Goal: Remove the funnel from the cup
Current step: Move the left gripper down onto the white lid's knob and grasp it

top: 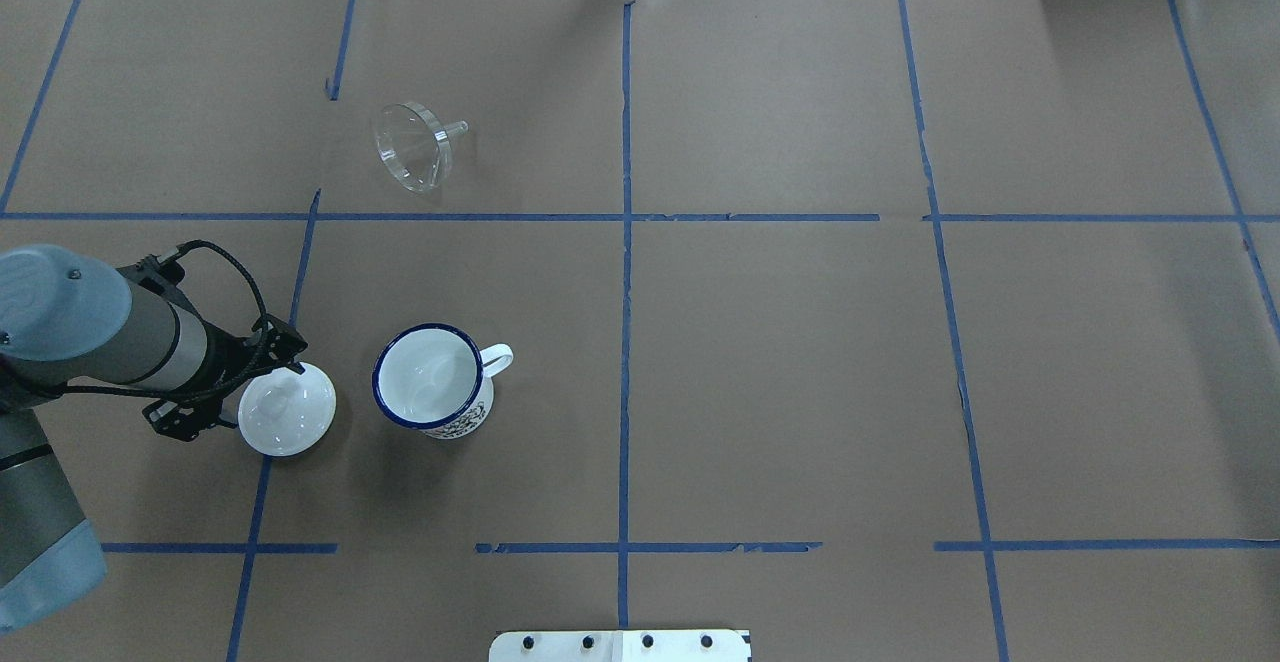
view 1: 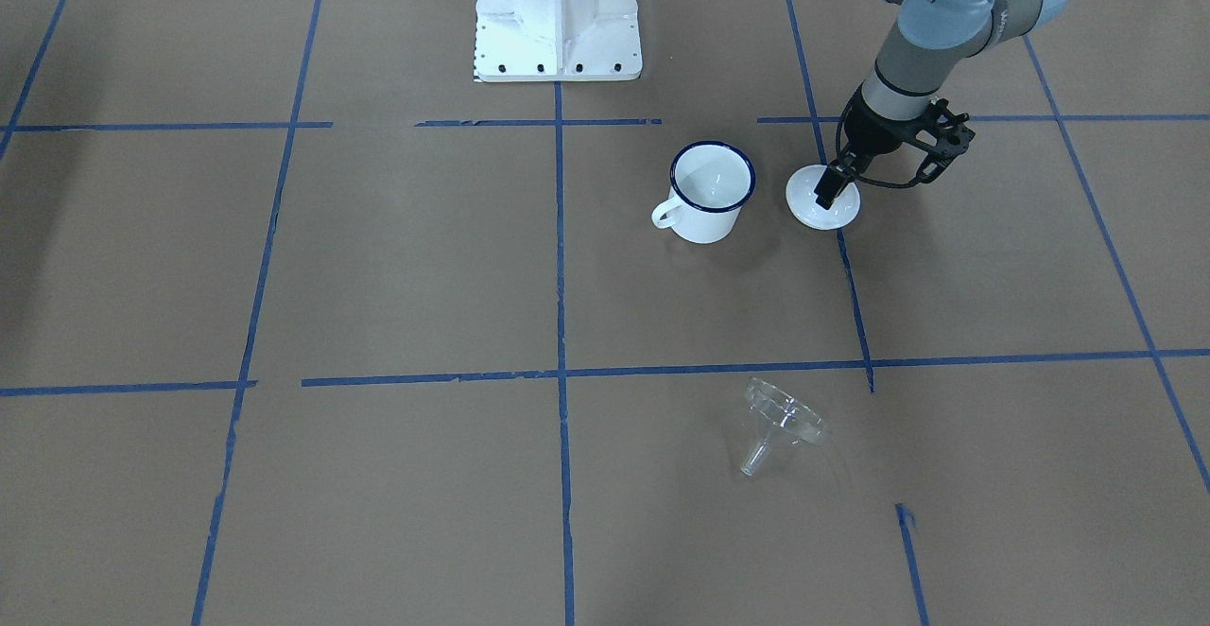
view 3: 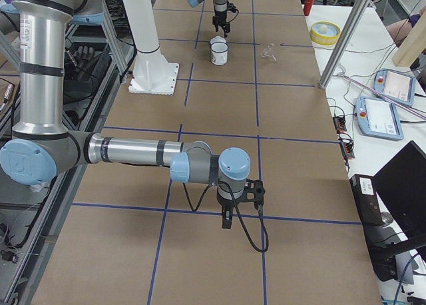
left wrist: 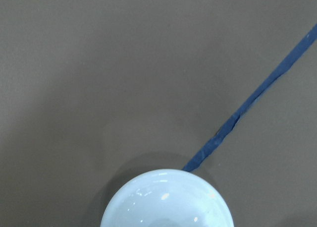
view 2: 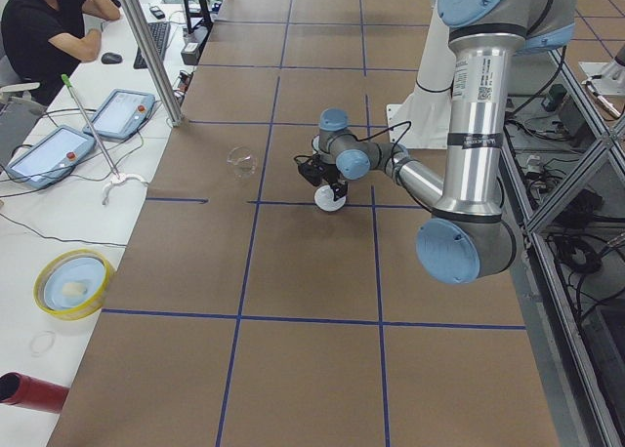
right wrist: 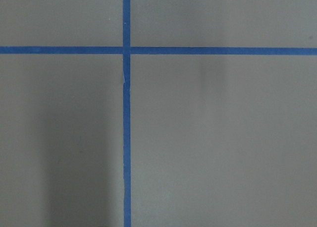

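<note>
Left gripper (view 1: 830, 189) hangs over the white lid (view 1: 832, 217) beside the cup (view 1: 711, 193), grip unclear. The funnel (view 1: 780, 423) lies sideways, well apart. Only the exterior right view shows the right gripper (view 3: 227, 220), open and empty.

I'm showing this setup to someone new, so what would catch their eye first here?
The clear funnel lies on its side on the brown table, well away from the white cup, which stands upright and empty. The left gripper hangs over a round white lid just beside the cup.
</note>
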You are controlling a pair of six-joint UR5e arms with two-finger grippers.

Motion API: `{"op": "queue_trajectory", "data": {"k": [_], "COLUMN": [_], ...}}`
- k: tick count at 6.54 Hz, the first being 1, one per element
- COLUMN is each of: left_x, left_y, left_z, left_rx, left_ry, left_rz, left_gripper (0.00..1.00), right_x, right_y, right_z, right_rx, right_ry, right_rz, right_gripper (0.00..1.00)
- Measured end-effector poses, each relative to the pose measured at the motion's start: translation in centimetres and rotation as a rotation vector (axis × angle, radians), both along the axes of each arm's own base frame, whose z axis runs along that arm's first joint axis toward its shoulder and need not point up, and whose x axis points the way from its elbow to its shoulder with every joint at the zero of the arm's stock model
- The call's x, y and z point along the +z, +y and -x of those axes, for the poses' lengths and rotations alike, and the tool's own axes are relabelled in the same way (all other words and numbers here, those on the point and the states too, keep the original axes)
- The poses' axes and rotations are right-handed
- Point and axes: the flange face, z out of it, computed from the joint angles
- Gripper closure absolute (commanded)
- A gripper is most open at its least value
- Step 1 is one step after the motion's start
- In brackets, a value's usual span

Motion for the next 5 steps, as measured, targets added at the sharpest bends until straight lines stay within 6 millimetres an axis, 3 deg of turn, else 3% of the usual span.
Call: {"op": "queue_trajectory", "data": {"k": [2, 3, 5], "left_x": [-0.06, -0.17, -0.77], "left_y": [0.46, 0.54, 0.52], "left_z": [-0.44, -0.47, -0.62], "left_rx": [0.007, 0.007, 0.009], "left_ry": [0.001, 0.003, 0.012], "left_rz": [0.005, 0.005, 0.003], "left_gripper": [0.59, 1.00, 1.00], "right_x": [-0.01, 0.00, 0.01], "right_y": [0.00, 0.00, 0.00], "right_z": [0.00, 0.00, 0.00], "right_rx": [0.000, 0.000, 0.000], "right_ry": [0.000, 0.000, 0.000], "right_rz": [0.000, 0.000, 0.000], "right_gripper": [0.00, 0.00, 0.00]}}
